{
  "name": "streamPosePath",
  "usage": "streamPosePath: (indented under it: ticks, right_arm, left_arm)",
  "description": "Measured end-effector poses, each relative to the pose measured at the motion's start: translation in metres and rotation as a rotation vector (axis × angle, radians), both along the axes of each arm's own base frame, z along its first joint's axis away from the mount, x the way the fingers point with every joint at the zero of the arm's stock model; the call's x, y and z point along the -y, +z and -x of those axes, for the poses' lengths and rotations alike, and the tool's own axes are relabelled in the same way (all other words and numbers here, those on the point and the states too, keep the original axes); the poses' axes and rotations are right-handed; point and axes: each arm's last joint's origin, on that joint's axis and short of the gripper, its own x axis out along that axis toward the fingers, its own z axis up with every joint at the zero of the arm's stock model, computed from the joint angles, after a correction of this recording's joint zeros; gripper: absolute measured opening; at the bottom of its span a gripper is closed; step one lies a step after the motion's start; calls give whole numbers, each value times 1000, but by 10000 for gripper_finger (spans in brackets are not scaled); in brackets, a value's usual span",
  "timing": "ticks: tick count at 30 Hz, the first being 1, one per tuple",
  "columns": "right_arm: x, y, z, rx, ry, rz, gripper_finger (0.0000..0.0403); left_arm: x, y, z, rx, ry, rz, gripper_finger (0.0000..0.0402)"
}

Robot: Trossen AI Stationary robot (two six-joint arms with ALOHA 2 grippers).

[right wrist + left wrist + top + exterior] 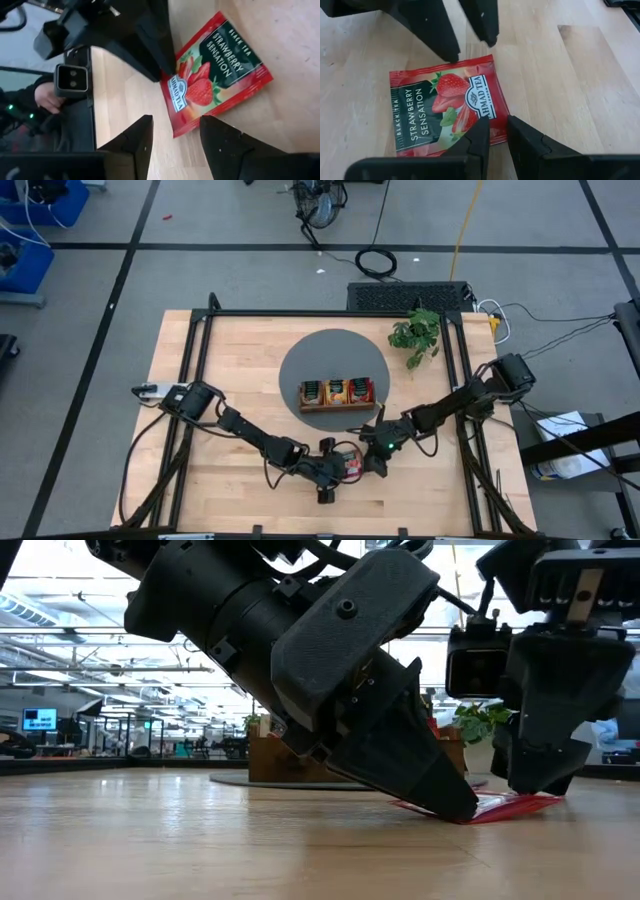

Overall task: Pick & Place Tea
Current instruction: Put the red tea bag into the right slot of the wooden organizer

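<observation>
A red tea sachet (445, 110) with a dark green label lies flat on the wooden table near its front edge (350, 465). My left gripper (498, 125) slants down onto the sachet's logo end, with only a narrow gap between its fingers. My right gripper (175, 132) stands open just off the sachet's far side, its fingers (440, 40) clear of the foil. More sachets stand in the brown wooden tray (305, 408) farther back. My left gripper has one fingertip (481, 127) on the sachet's short edge beside the logo (479, 102). It comes slanting down from the table's left. Nothing is pinched between the fingers. The sachet lies on the table, and its other end (545, 802) is slightly raised.
The tray sits on a dark round mat (300, 355) at the table's middle. A small green plant (415, 332) stands at the back right. Bare wood lies left and right of the sachet. A person's hand (47, 97) shows beyond the table.
</observation>
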Motion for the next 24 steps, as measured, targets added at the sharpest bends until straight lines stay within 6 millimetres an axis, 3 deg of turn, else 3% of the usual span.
streamPosePath:
  ticks: [9,24]
  right_arm:
    - [7,-13,11,-170,-50,91,148]
    - [6,-17,11,-178,-101,117,151]
  left_arm:
    - [0,0,0,-1,-2,1,74]
    - [0,0,0,0,-7,-3,74]
